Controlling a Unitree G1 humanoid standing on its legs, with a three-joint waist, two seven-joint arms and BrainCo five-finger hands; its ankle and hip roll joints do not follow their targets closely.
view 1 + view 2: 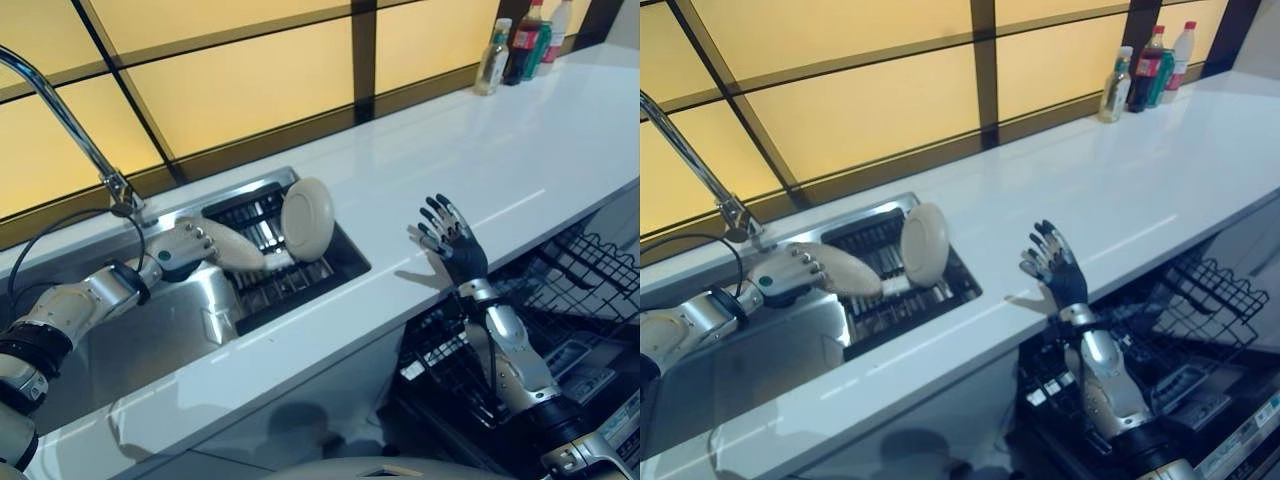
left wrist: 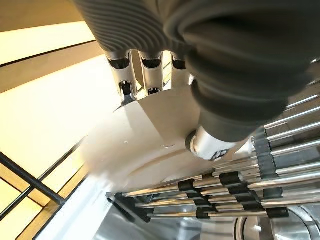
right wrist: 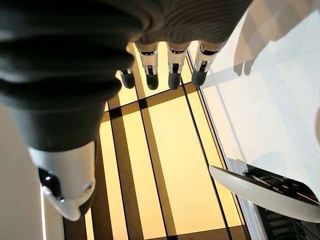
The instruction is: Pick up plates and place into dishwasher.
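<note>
- One plate [image 1: 307,219] stands on edge in the dish rack [image 1: 285,275] that sits inside the sink [image 1: 190,320], left of centre in the left eye view, leaning a little toward the window.
- The left hand [image 1: 205,245] reaches in from the lower left of the frame and meets a second plate, left of the one standing in the rack. In the left wrist view its fingers [image 2: 125,87] curl over the plate's rim while the thumb [image 2: 212,142] presses the near face, so the hand pinches the plate between them.
- The right hand [image 1: 450,240] is raised above the counter [image 1: 520,170] edge, right of centre, palm toward the window. Its fingers are spread and relaxed, with nothing in them.
- The dishwasher rack [image 1: 560,300] is pulled out at the lower right, below the counter edge and just behind the right arm. It looks largely bare from here.
- A faucet [image 1: 70,125] arches over the sink at the upper left, and several bottles [image 1: 525,45] stand at the far upper right corner of the counter.
- Step in hand, as I judge it: securing the grasp, with the plate not yet lifted clear of the rack's wires.
- The next move calls for a lift straight up out of the slot before any sideways travel, so the rim does not catch. After that comes a carry across the counter toward the lower right, perhaps with a handover to the waiting right hand.
</note>
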